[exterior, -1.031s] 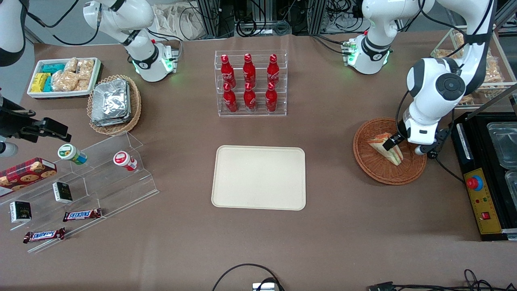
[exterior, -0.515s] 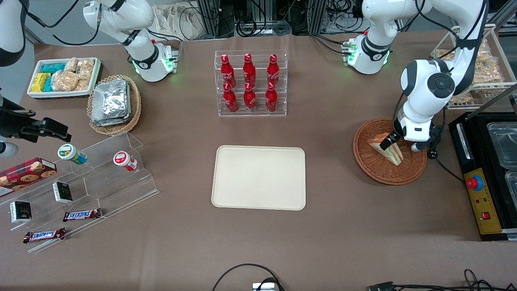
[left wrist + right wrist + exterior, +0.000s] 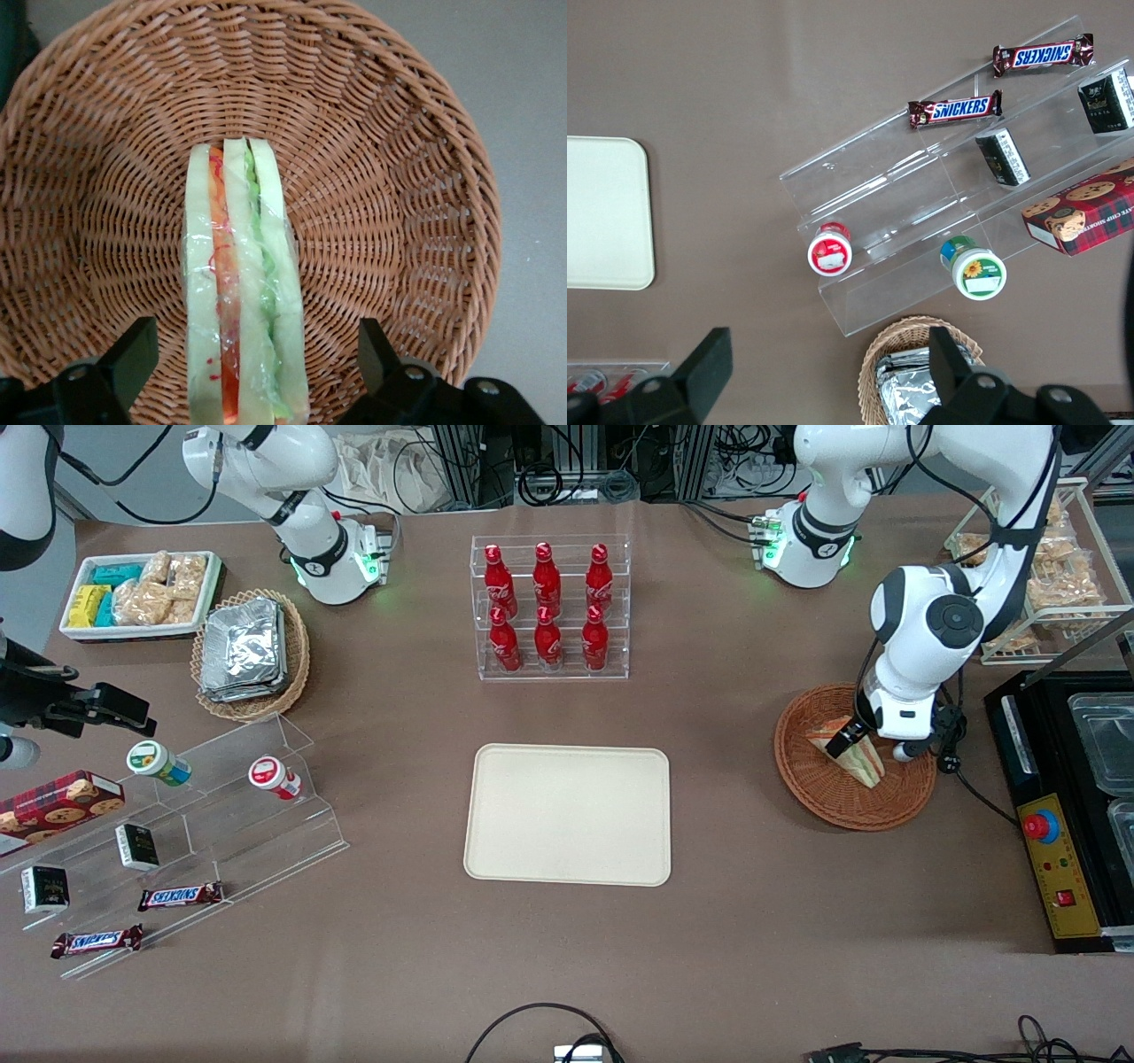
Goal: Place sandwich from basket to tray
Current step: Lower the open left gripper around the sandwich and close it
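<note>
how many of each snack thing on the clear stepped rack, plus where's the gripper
Snickers bars: 2
Round lidded cups: 2
Small dark boxes: 2
Cookie box: 1
Total: 7
Gripper: open, astride the sandwich in the basket.

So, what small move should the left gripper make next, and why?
Probably lower a little and close. The left gripper hangs open over the reddish-brown wicker basket, its fingers apart on either side of the wrapped triangular white-bread sandwich, not yet touching it.
</note>
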Controlling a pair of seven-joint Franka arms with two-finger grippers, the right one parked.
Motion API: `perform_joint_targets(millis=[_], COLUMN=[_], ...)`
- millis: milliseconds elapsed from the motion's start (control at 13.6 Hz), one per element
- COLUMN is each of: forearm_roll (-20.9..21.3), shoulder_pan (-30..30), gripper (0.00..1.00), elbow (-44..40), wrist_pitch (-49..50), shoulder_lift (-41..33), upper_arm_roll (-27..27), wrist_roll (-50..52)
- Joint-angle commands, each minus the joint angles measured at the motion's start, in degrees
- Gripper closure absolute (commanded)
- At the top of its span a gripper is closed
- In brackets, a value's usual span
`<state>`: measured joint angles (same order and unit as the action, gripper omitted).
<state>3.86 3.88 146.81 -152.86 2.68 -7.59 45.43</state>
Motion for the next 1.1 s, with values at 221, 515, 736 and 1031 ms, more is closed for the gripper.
perform_joint_targets(millis=[221,515,736,1031], forearm_roll=[0.89,1.15,1.41,2.29], shoulder_pan=[0.34,0.34,0.34,0.16], gripper=[0.1,0.42,0.53,0.86], elbow=[1.2,1.2,1.19,1.11], wrist_pitch=[-4.64,-4.64,-4.64,-3.07], shoulder_lift=[1.97,2.5,2.77,1.37], upper_arm_roll=[-0.06,-0.06,-0.06,-0.14], wrist_roll=[1.51,1.33,0.63,-0.77])
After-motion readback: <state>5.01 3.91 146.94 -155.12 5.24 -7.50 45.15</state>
